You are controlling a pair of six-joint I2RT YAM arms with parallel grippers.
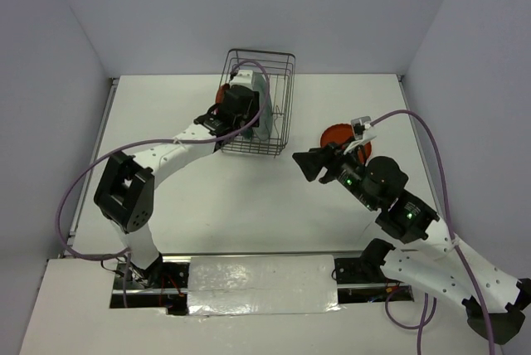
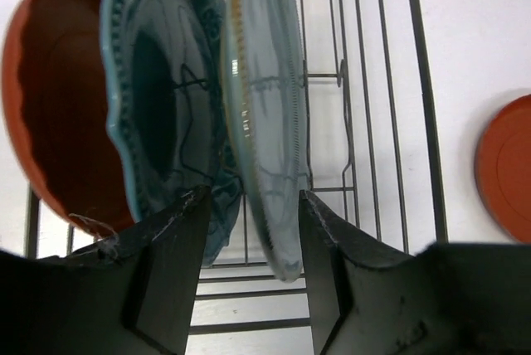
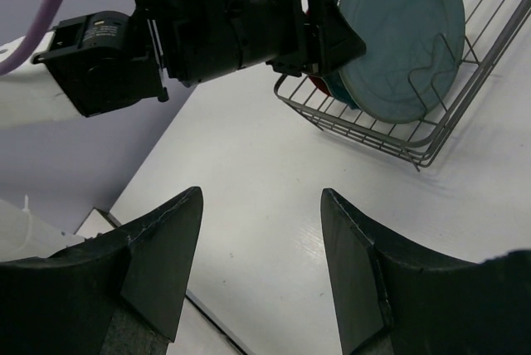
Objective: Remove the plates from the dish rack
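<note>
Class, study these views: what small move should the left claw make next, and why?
Probably close the left claw on the pale plate: its fingers stand open astride that plate's rim, and the plate sits upright in the dish rack.

1. I find no legible text, label, brand, number or sign in any of my three views.
2. In the dish rack (image 2: 390, 81), the pale grey-teal plate (image 2: 265, 106) and the scalloped teal-blue plate (image 2: 158, 98) carry relief patterning only. None of it reads as lettering.
3. A small white tab (image 1: 360, 125) sits by the cable at my right wrist. It is too small to tell whether it bears print.
</note>
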